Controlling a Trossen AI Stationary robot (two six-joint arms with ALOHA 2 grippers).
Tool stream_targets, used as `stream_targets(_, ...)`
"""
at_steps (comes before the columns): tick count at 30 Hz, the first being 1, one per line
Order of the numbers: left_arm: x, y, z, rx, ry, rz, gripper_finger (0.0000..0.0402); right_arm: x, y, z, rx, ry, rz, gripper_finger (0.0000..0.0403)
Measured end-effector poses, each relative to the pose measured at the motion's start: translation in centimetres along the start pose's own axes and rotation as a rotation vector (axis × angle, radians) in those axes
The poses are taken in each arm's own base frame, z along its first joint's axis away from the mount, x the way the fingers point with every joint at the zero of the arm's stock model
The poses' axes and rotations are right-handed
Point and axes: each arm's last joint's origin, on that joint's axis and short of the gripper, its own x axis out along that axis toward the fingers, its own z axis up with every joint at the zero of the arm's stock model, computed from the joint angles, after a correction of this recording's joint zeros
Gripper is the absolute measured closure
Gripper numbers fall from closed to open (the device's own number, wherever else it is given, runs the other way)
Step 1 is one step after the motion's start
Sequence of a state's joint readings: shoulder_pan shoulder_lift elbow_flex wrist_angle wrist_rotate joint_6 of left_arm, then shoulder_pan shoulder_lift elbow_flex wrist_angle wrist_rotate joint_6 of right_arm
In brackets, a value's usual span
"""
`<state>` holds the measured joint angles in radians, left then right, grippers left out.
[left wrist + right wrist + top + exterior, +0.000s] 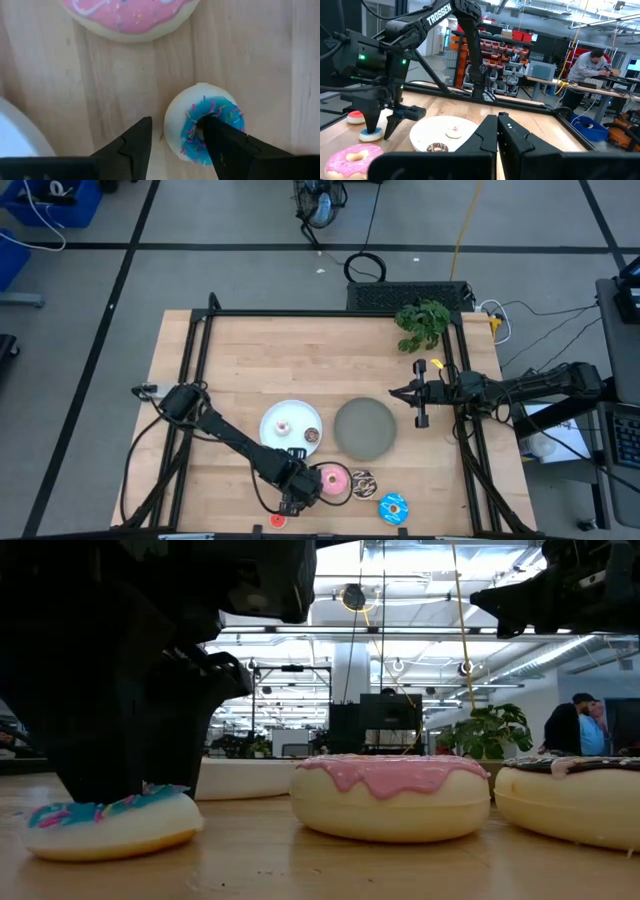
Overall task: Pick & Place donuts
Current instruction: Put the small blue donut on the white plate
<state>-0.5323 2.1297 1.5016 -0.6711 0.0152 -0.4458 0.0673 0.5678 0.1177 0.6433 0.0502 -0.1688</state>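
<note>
A tiny blue-iced donut (205, 125) lies flat on the wooden table near its front edge. My left gripper (177, 122) stands over it, pointing down and open. One finger is in the donut's hole and the other is outside the ring. The gripper (290, 502) hides this donut in the high view. The low view shows the donut (105, 825) under the dark gripper. My right gripper (396, 392) is shut and waits in the air at the table's right side, beyond the grey plate (365, 428). My left gripper comes at the tiny blue donut from above. One finger (222, 145) reaches into the hole (199, 122). The other finger (137, 145) stands outside the cream wall (172, 125), with bare wood between them. Whether the inner finger touches the ring, I cannot tell.
A larger pink donut (334, 479), a chocolate-sprinkled one (362, 483) and a blue-iced one (393, 508) lie to the right of my left gripper. A tiny red donut (277, 521) is at the front edge. The white plate (275, 442) holds a white and a brown donut. A plant (424, 323) stands far right.
</note>
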Motion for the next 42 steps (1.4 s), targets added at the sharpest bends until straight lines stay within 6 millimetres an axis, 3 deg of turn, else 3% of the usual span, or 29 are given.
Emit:
stream_targets(10, 0.6, 0.5, 0.0, -0.001, 0.038, -0.022, 0.0227, 0.0, 0.0, 0.0, -0.008, 0.003, 0.000, 0.0403)
stream_targets(13, 0.7, 0.6, 0.0, 0.005, 0.047, -0.033, 0.0262, 0.0, 0.0, 0.0, -0.009, 0.003, 0.000, 0.0403)
stream_targets(19, -0.2, 0.8, 0.3, 0.022, 0.021, -0.053, 0.0380, 0.0, 0.0, 0.0, -0.008, 0.004, 0.000, 0.0403)
stream_targets(22, -1.1, 0.8, 0.4, 0.021, -0.001, -0.053, 0.0386, 0.0, 0.0, 0.0, -0.009, 0.004, 0.000, 0.0403)
stream_targets(25, -3.4, 0.7, 0.4, 0.031, -0.049, -0.032, 0.0383, 0.0, 0.0, 0.0, -0.009, 0.004, 0.000, 0.0403)
stream_targets(34, -12.9, 2.0, -1.3, -0.018, -0.161, 0.079, 0.0386, 0.0, 0.0, 0.0, -0.009, 0.004, -0.003, 0.0403)
stream_targets(38, -15.5, 3.4, -2.2, -0.063, -0.162, 0.136, 0.0395, 0.0, 0.0, 0.0, -0.008, 0.004, -0.003, 0.0403)
stream_targets(42, -16.6, 5.1, -2.5, -0.101, -0.143, 0.189, 0.0384, 0.0, 0.0, 0.0, -0.008, 0.003, -0.004, 0.0403)
